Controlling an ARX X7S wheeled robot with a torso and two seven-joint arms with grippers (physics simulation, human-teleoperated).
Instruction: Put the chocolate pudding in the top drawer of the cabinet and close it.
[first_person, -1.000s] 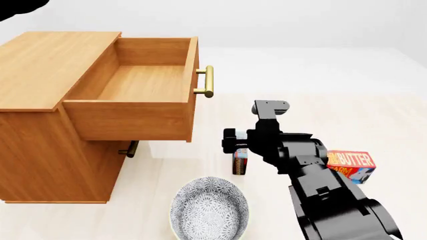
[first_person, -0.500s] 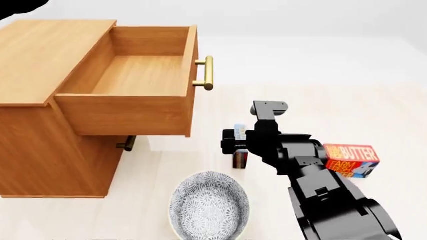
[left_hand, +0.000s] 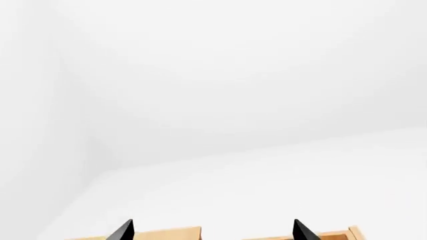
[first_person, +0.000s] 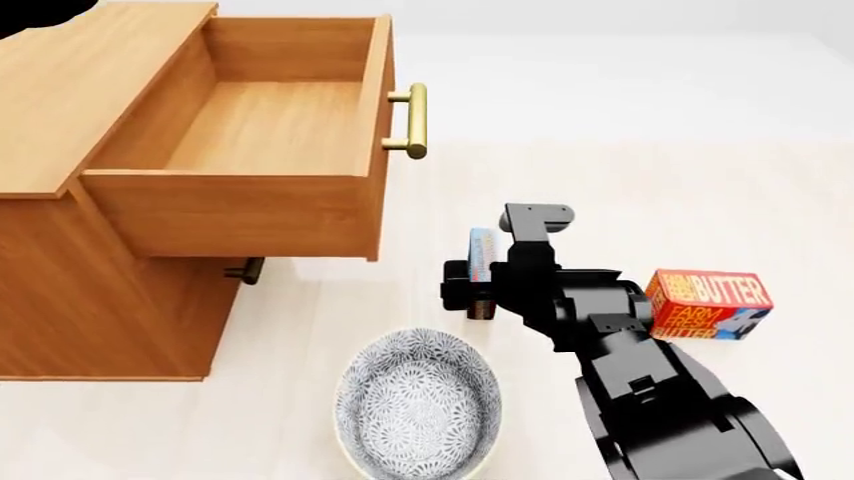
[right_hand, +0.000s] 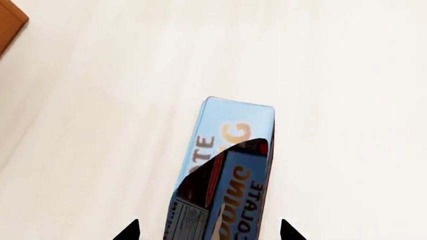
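The chocolate pudding (first_person: 481, 246) is a thin box with light-blue edges, standing on its edge on the floor right of the cabinet (first_person: 67, 110). My right gripper (first_person: 467, 286) is open and straddles it. In the right wrist view the pudding (right_hand: 230, 150) lies between the two fingertips (right_hand: 128, 232) with a gap on each side. The top drawer (first_person: 254, 130) is pulled out and empty, its brass handle (first_person: 411, 121) facing right. My left gripper (left_hand: 211, 231) is open and empty, above the cabinet top (left_hand: 160, 234).
A patterned grey bowl (first_person: 418, 405) sits on the floor in front of the pudding. A red-orange butter box (first_person: 707, 303) lies to the right of my right arm. The lower drawer's small handle (first_person: 244, 270) shows under the open drawer.
The head view has shifted, so the cabinet, pudding and butter box sit higher in the picture. The pudding's light-blue top now shows above my right gripper, which sits lower along the box.
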